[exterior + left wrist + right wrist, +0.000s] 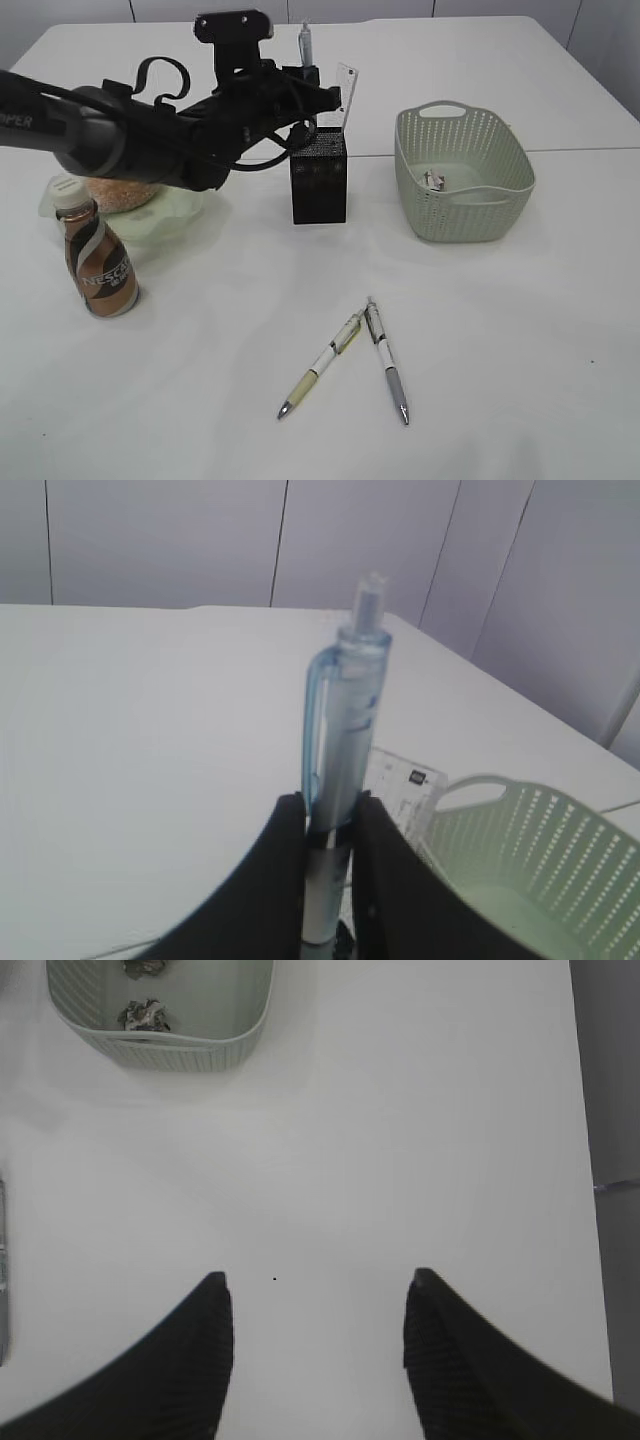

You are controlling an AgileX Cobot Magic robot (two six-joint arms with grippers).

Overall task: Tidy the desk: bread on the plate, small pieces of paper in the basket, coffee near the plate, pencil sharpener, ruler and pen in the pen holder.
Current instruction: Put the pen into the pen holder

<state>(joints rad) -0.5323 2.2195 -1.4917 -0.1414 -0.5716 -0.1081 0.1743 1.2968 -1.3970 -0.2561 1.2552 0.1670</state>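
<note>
My left gripper (306, 82) hovers just above the black mesh pen holder (318, 180), shut on a clear blue pen (345, 710) held upright. A clear ruler (347, 95) stands in the holder, its top showing beside the fingers (405, 780). Two more pens (325, 365) (387, 362) lie on the desk (250, 330) in front. The bread (120, 193) rests on the pale-green plate (175, 215), with the coffee bottle (97, 260) right next to it. Crumpled paper (435, 180) lies in the basket (470, 215). My right gripper (318, 1285) is open over bare desk. No pencil sharpener shows.
In the right wrist view the basket (170, 1055) with paper (145, 1012) is at the top left, a pen (3, 1270) at the left edge, and the desk's edge at the right. The left arm crosses over the plate.
</note>
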